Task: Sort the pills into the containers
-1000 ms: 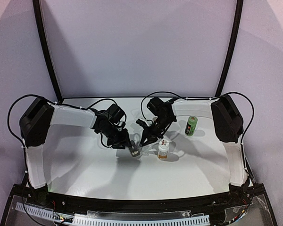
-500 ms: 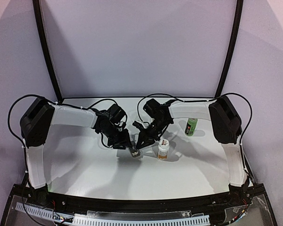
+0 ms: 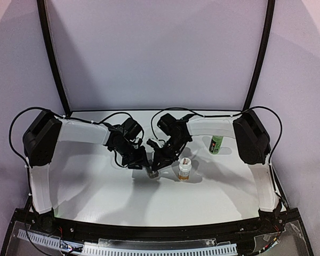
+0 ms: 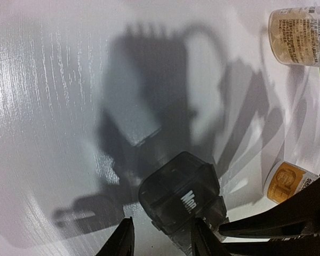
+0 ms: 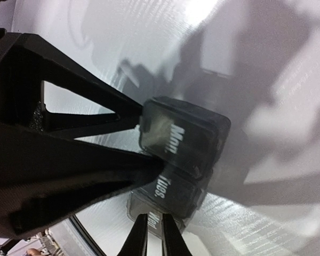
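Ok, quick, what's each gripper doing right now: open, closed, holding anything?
Left gripper: closed on the containers, at the Mon end.
Right gripper: nearly closed, tips at the Wed end; whether it grips cannot be told.

Robotics lab: white table (image 3: 96,186), plain backdrop (image 3: 160,53).

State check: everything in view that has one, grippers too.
container strip: held in the air, visible lids look shut.
left gripper: shut on the container strip.
right gripper: jaws almost together, tips at the strip's Wed end; pinch unclear.
amber bottle: upright, white cap on.
green bottle: looks upright, untouched.
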Controlling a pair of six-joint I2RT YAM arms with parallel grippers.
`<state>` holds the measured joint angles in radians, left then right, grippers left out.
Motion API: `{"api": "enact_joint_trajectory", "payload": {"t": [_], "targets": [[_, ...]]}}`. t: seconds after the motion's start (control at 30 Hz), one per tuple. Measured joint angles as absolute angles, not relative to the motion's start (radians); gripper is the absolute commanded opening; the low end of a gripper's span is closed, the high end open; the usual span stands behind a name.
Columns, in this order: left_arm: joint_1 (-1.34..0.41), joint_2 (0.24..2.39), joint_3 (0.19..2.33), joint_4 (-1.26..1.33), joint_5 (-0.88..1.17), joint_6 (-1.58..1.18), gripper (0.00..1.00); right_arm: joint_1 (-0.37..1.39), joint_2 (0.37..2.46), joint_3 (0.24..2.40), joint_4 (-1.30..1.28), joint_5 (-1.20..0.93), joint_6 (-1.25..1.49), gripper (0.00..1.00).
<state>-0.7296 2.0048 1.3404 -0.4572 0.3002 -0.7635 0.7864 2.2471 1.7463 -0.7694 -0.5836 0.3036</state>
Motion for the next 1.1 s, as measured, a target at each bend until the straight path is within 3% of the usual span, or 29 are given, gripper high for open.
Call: {"api": "enact_joint_trajectory", "payload": {"t": [0.17, 0.37, 0.63, 1.1], "targets": [[-0.730, 2.006, 1.343, -0.459, 0.303, -0.764, 0.38, 0.796, 2.248, 1.758, -0.780, -0.556, 0.294, 0.16], [-0.730, 2.009, 1.349, -0.469, 0.302, -0.763, 0.38, 0.798, 2.229, 1.762, -0.785, -0.508, 0.288, 0.32], [-0.732, 2.011, 1.355, -0.479, 0.302, -0.763, 0.38, 0.798, 2.184, 1.749, -0.786, -0.451, 0.293, 0.31], [-0.733, 2.011, 1.355, -0.481, 0.303, -0.763, 0.38, 0.805, 2.191, 1.721, -0.794, -0.477, 0.301, 0.40]]}}
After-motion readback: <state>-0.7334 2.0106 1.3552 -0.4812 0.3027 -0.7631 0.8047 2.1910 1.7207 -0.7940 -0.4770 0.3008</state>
